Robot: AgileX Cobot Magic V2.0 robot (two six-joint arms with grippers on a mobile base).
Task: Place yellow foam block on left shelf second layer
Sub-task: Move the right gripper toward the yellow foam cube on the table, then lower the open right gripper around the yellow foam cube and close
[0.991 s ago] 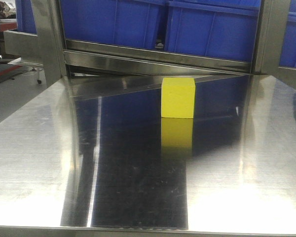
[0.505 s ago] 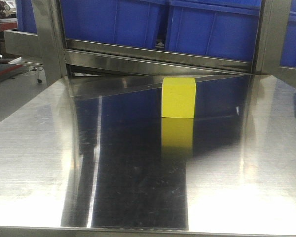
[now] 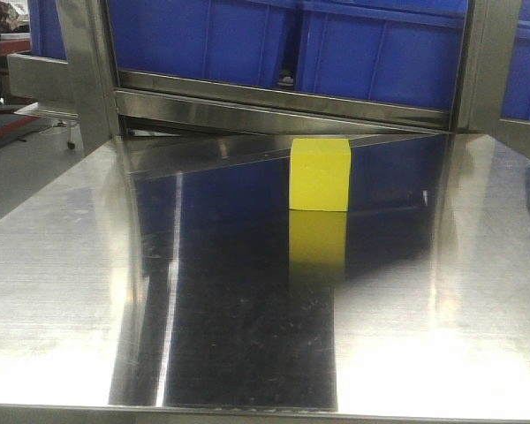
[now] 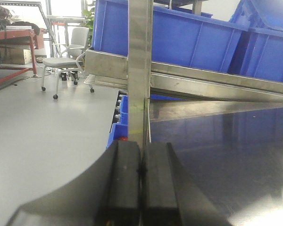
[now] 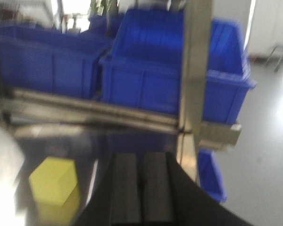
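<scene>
The yellow foam block [image 3: 319, 174] stands upright on the shiny steel table [image 3: 62, 291], near its back edge and slightly right of centre, with its reflection below it. In the right wrist view the block [image 5: 53, 182] lies low on the left, apart from my right gripper [image 5: 142, 162], whose black pads are pressed together with nothing between them. My left gripper [image 4: 141, 155] is also shut and empty, sitting by the table's left edge in front of a steel shelf post [image 4: 139, 66]. Neither gripper shows in the front view.
A steel shelf rail [image 3: 283, 99] runs along the back of the table and carries blue plastic bins [image 3: 371, 44]. Upright steel posts [image 3: 84, 71] flank it left and right [image 5: 194, 70]. An office chair [image 4: 66, 61] stands on the grey floor to the left.
</scene>
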